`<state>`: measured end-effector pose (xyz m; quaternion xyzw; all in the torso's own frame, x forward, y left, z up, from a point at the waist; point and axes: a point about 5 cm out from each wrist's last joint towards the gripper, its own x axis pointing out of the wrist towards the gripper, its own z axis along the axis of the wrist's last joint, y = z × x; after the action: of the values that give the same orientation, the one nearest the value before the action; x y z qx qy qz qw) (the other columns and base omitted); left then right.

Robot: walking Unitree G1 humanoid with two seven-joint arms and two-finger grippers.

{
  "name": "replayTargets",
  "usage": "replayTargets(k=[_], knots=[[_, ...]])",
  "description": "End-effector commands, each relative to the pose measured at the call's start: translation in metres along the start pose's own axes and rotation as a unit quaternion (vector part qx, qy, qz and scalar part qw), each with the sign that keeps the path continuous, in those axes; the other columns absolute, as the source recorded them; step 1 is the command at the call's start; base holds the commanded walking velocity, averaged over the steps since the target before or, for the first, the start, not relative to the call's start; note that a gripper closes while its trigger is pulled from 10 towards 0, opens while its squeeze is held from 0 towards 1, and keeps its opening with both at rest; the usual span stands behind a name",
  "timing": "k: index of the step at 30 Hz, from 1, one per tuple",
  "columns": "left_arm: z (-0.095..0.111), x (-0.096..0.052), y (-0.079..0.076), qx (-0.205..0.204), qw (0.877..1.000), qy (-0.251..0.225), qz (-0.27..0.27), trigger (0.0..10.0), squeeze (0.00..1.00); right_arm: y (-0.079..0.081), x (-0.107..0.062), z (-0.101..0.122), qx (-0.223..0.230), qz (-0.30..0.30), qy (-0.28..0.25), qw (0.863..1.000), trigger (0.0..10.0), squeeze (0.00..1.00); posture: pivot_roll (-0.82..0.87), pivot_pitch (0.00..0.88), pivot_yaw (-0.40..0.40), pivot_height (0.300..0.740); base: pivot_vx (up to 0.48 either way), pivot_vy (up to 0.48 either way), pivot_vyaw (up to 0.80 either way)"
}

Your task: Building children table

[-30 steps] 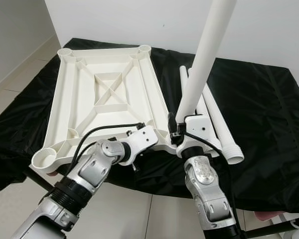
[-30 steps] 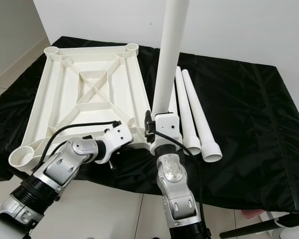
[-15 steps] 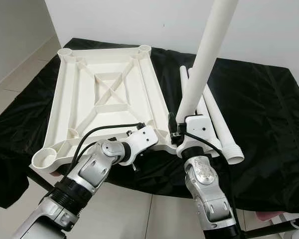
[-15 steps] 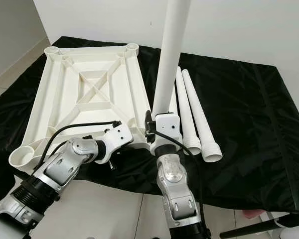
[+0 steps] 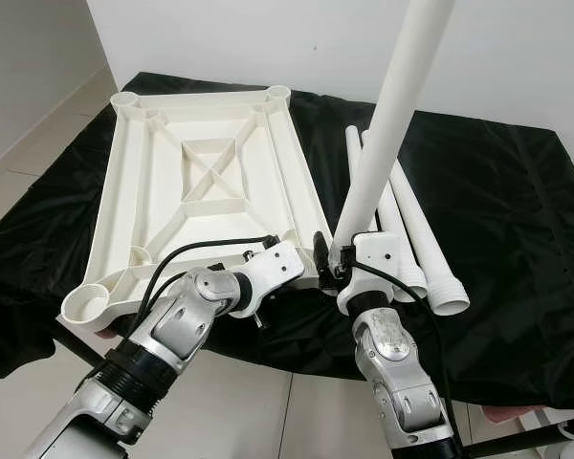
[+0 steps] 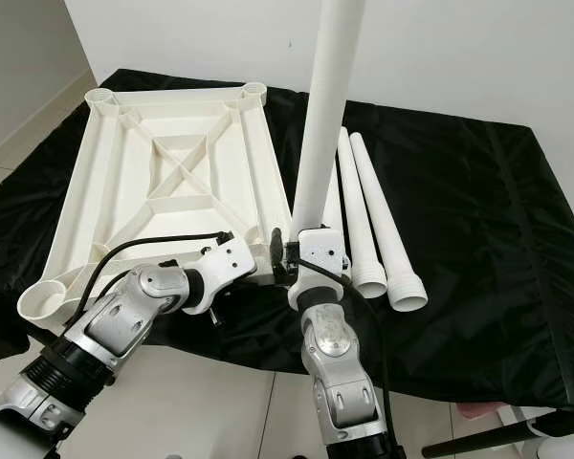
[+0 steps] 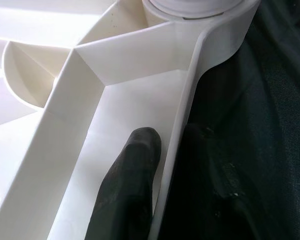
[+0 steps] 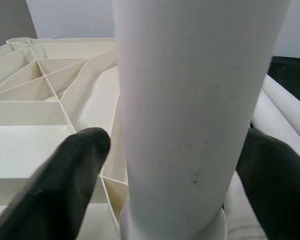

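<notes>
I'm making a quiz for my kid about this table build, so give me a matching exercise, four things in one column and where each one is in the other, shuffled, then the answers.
Things:
1. left hand
2. right hand
3. tabletop
4. spare legs

Places or states:
A. lying side by side on the black cloth
B. upside down, ribs facing up
C. pinching the tabletop's near rim
D. around the upright leg at the near right corner socket

Pairs: 1-C, 2-D, 3-B, 4-A
</notes>
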<state>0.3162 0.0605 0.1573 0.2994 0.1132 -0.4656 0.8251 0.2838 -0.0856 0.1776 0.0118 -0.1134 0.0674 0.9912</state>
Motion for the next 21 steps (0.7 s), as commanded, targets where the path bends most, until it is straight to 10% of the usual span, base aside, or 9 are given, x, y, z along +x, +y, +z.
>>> replayTargets(k=[1,7,8,21], knots=[[0.000,0.006,-0.014,0.003,0.999,0.002,-0.042,10.0,0.00,0.008,-0.003,0.000,0.018,0.006,-0.001,1.000,10.0,1.00,-0.10,0.147,-0.015,0.740,0.000,0.000,0.00],[0.000,0.006,-0.014,0.003,0.999,0.002,-0.042,10.0,0.00,0.008,-0.002,0.001,0.015,0.010,-0.006,1.000,10.0,0.87,-0.11,0.144,-0.015,0.740,0.000,0.000,0.00],[0.000,0.006,-0.014,0.004,0.999,0.002,-0.042,10.0,0.00,0.007,-0.001,0.002,0.014,0.013,-0.007,1.000,10.0,0.00,-0.11,0.144,-0.015,0.740,0.000,0.000,0.00],[-0.001,0.006,-0.014,0.002,0.999,0.002,-0.042,10.0,0.00,-0.013,0.002,0.005,0.003,0.037,-0.016,0.999,10.0,0.00,-0.11,0.152,-0.012,0.740,0.000,0.000,0.00]])
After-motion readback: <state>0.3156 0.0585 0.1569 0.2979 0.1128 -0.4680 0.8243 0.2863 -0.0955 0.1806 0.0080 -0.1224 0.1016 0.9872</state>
